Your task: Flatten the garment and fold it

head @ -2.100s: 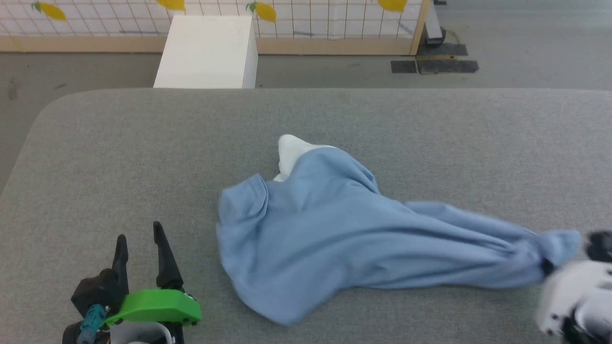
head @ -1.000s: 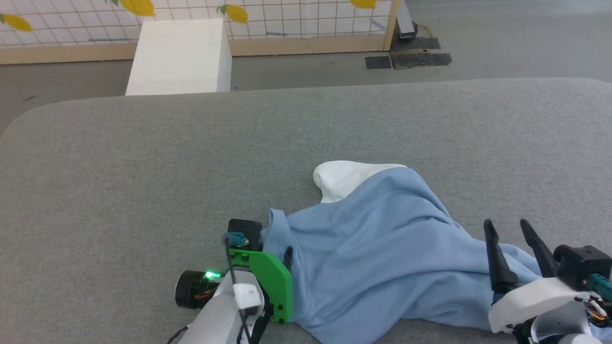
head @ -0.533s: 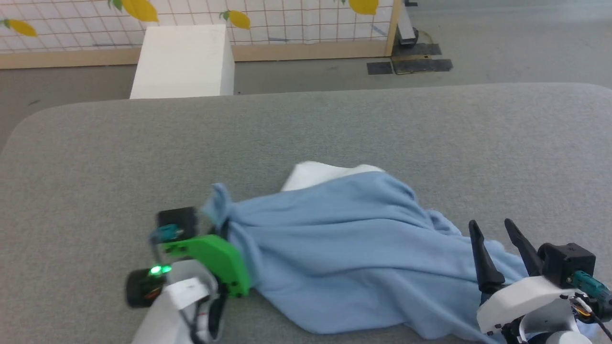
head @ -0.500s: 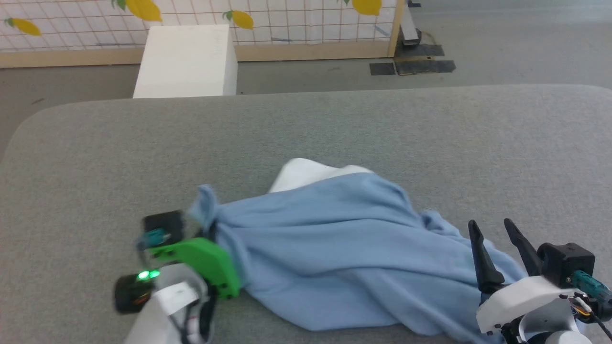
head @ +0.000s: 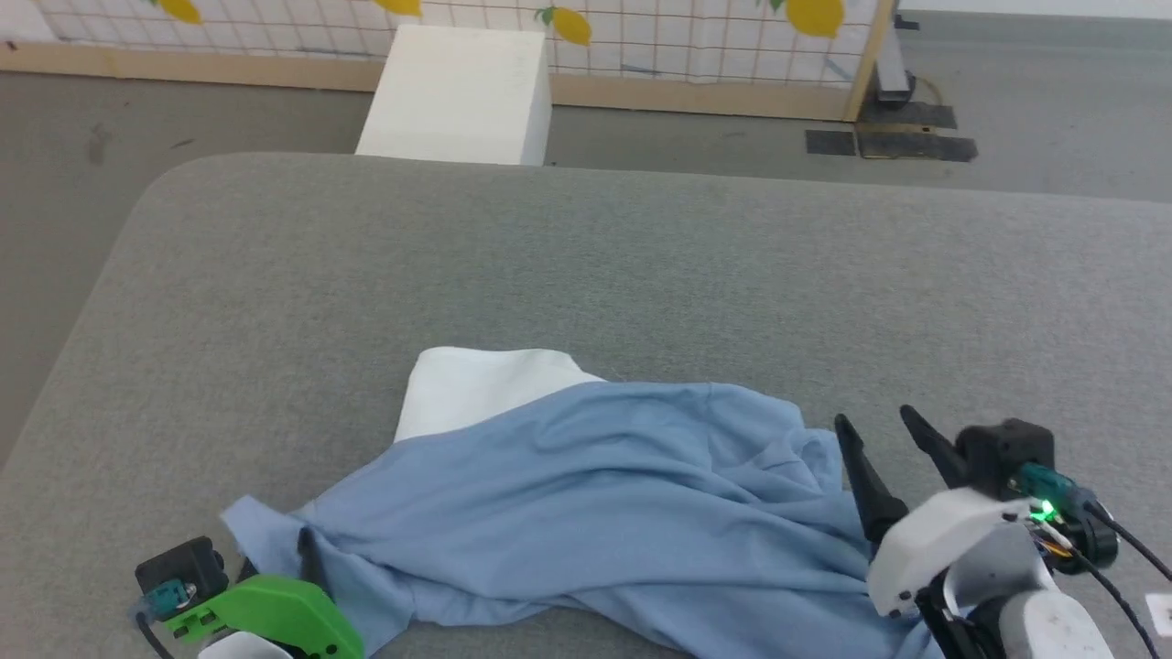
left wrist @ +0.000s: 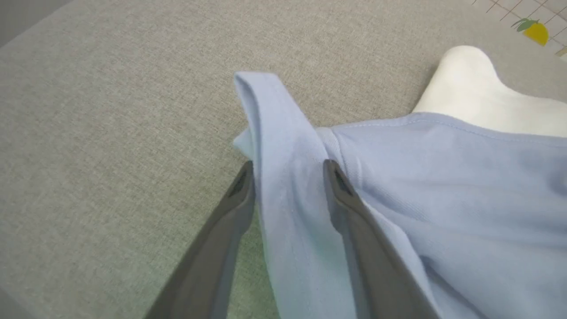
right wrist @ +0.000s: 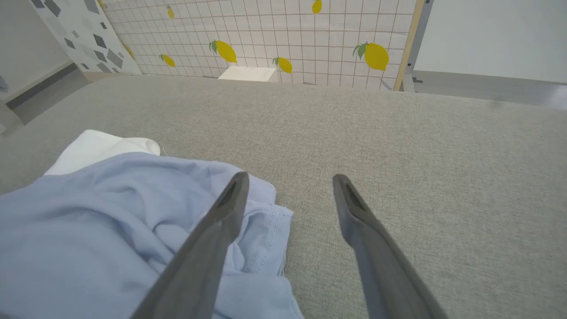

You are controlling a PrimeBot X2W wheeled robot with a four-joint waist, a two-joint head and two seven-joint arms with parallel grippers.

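On grey fabric tabletop (head: pixel 586 256), crumpled garment (head: pixel 586 513), white box (head: pixel 458 96) beyond, lemon-print wall (head: pixel 696 27)

No words, numbers or brand marks can be read. The garment (head: pixel 586 494) shows plain blue and white cloth. The white box (head: pixel 458 91) past the far edge is blank. The gridded wall (right wrist: pixel 266 26) behind it carries only yellow lemon pictures (right wrist: pixel 375 56).

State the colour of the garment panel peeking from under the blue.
The panel is white; head view shows it best.
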